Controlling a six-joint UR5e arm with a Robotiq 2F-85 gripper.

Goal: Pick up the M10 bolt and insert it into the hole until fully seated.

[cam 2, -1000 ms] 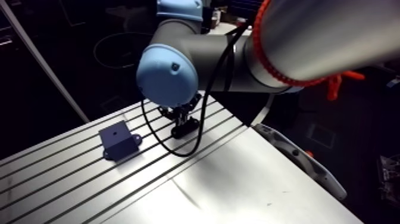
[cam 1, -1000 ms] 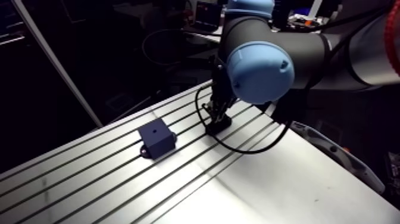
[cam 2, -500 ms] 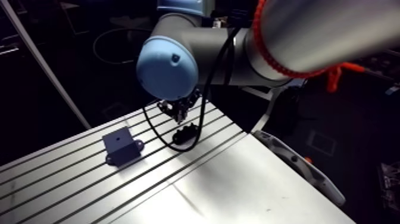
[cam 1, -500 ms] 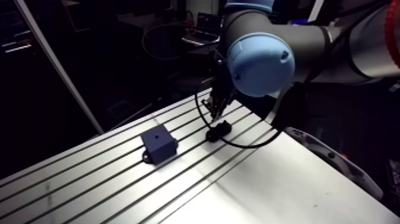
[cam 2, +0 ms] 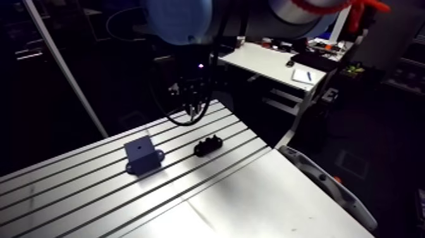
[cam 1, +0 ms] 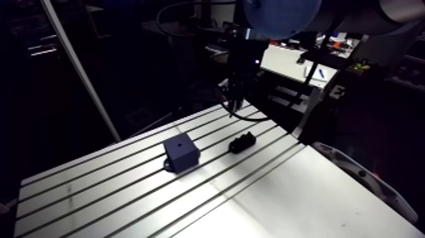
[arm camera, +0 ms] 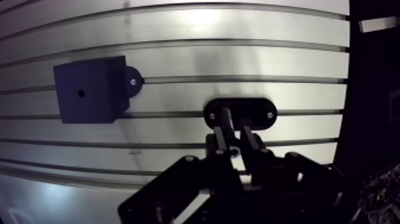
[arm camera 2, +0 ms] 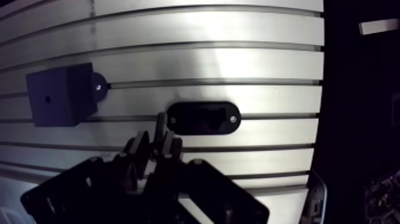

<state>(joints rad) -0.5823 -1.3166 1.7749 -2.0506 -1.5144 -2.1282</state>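
A dark blue block (arm camera: pixel 89 89) with a small hole (arm camera: pixel 79 93) in its top face stands on the slotted aluminium table (cam 1: pixel 114 196). To its right lies a black oval holder (arm camera: pixel 262 113) fastened by two screws; its middle recess looks empty. My gripper (arm camera: pixel 235 121) hangs well above the holder, seen in the arm view as the gripper (cam 1: pixel 237 104) over the table's far edge. Its fingers (arm camera: pixel 223 128) stand narrowly apart, pinched on a short dark bolt that is hard to make out against them.
The block (cam 1: pixel 181 154) and the holder (cam 1: pixel 242 142) sit about a hand's width apart along the table slots. A smooth white plate (cam 1: pixel 303 202) covers the near right part of the table. A slanted pale post (cam 1: pixel 79 69) rises at the left.
The gripper was down at the black holder earlier and has since risen well above it. The arm camera moved with it. Block and holder have stayed put.
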